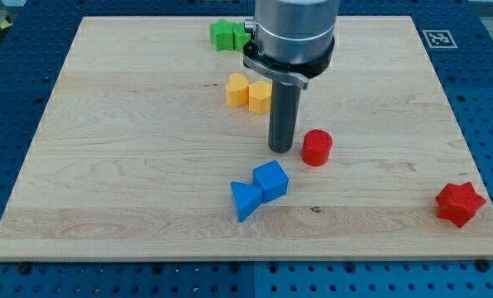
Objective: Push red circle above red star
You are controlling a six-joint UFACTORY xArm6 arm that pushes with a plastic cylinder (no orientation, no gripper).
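Observation:
The red circle (317,147) is a short red cylinder near the board's middle. The red star (460,204) lies at the lower right, close to the board's right edge. My tip (280,150) rests on the board just left of the red circle, a small gap apart from it. The rod rises from there to the arm's grey body at the view's top.
A blue cube (271,180) and a blue triangle (245,200) touch below my tip. Two yellow blocks (248,91) sit above-left of the tip. Green blocks (227,35) lie at the top edge, partly hidden by the arm. The wooden board (131,165) sits on a blue perforated table.

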